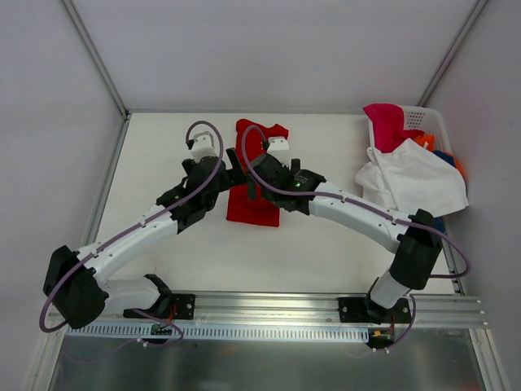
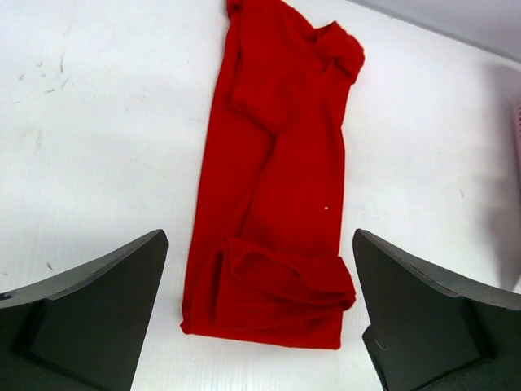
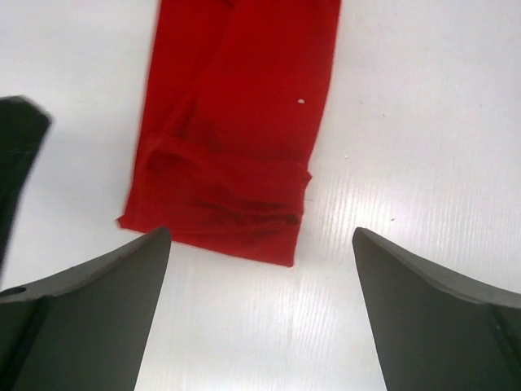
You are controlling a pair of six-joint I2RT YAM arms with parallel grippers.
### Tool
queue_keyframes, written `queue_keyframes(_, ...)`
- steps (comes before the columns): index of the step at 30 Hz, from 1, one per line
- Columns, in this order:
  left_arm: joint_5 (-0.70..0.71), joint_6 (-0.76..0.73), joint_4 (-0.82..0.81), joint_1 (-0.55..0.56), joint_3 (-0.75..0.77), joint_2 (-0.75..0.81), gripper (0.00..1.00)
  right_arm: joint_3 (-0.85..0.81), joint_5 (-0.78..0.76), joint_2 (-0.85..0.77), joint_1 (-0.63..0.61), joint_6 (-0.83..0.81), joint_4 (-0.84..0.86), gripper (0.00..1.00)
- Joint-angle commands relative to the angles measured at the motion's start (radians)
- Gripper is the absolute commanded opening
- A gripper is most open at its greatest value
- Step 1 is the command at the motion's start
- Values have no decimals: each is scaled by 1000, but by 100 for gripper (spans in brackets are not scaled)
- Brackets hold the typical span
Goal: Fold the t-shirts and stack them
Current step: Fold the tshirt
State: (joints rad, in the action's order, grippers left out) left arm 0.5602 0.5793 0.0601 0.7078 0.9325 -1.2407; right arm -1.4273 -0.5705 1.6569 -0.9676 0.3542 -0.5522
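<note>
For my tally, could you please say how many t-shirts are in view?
5: the red t-shirt lies on the table; the pink t-shirt, white t-shirt, orange t-shirt and blue t-shirt bunch at the basket. Others may be hidden.

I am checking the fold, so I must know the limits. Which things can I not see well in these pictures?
- Top view: the arms hide the middle of the red tee.
- Left wrist view: the top edge cuts off its far end.
- Right wrist view: the top edge cuts off its far part.
- Top view: the white tee covers most of the orange tee and the blue tee in the basket.
</note>
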Motion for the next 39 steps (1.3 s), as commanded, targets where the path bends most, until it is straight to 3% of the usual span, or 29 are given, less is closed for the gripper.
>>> queue_keyframes(1,-2,7,27,21,-44,72,99,-65,-60,-40,-63,-12,-78,97)
queue_keyframes(2,-3,11,46,25,-50,84,99,-62,-52,-40,-69,3,-78,88)
queue_keyframes(3,-6,14,55,27,-64,111,99,-58,-43,-36,-80,12,-69,69)
queue_keyframes(4,-6,20,61,30,-70,125,99,-52,-32,-31,-85,26,-63,14)
queue_keyframes(5,-5,22,67,32,-80,141,99,-41,-29,-25,-89,40,-60,1)
queue_keyframes(15,-17,16,130,36,-147,288,99,-58,-11,124,-103,121,-48,0)
queue_keyframes(32,-28,-7,147,36,-185,323,99,-12,35,207,-99,218,-18,0)
queue_keyframes(39,142,39,145,36,-268,504,99,31,69,237,-91,247,26,1)
